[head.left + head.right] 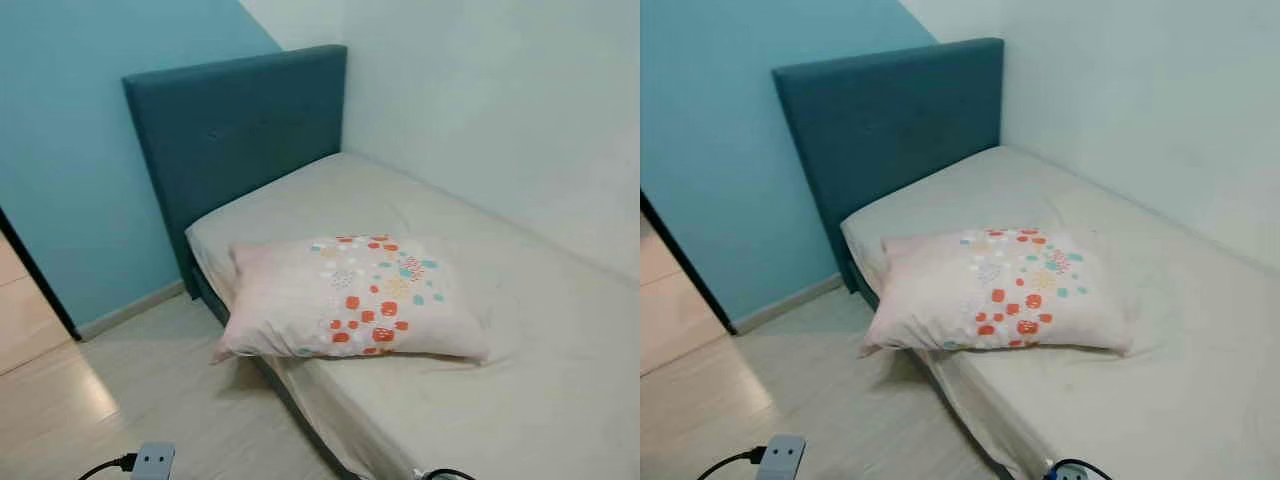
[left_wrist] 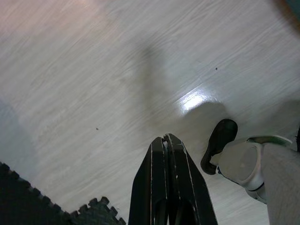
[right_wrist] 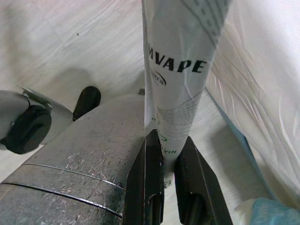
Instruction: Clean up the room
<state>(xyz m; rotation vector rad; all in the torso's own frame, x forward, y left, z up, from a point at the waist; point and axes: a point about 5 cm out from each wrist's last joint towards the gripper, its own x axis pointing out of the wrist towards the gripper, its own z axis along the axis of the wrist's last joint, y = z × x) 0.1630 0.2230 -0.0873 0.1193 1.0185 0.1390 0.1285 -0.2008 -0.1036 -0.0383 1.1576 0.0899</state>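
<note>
on the beige bed (image 1: pixel 560 400) by the teal headboard (image 1: pixel 240 130), a pink dotted pillow (image 1: pixel 360 300) overhangs the edge. right tool (image 3: pixel 169 154) is clamped on a white printed tube (image 3: pixel 180 70); left tool (image 2: pixel 168 145) hangs closed, empty. looks like carrying step, next needs somewhere to drop it.

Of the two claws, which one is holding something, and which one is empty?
The right claw holds something: its fingers clamp a white tube printed with dark letters. The left claw is empty, its fingers pressed together above the pale floor.
</note>
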